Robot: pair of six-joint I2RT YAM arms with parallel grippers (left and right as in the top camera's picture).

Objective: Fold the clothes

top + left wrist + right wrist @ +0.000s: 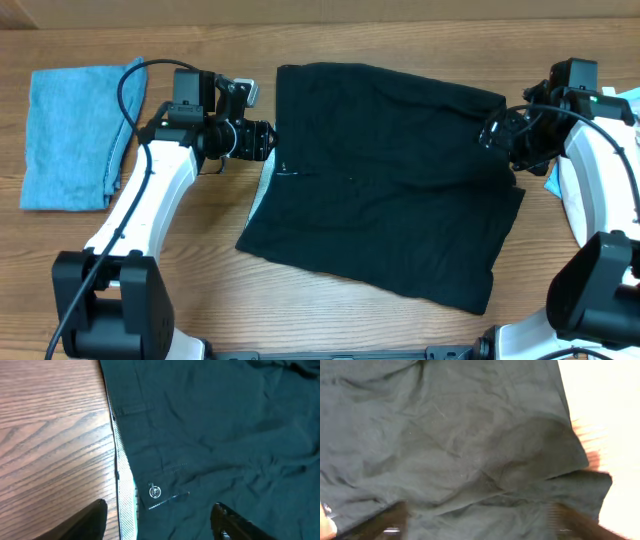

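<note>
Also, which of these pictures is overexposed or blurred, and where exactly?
Right wrist: the wooden table beside the black shorts is washed out almost to white, and the right gripper's fingers at the bottom edge are blurred. Left wrist: wood grain and the button are sharp, the left gripper's fingers dark and soft. Overhead: even light, but the shorts show little fold detail.

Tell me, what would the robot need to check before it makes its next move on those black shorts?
1. Black shorts spread out on the table: ok, though wrinkled.
2. Left gripper open over the waistband edge: ok.
3. Right gripper open over the opposite edge: ok.
4. Either gripper touching the cloth: cannot tell.
5. Folded blue cloth lies clear of the shorts: ok.
</note>
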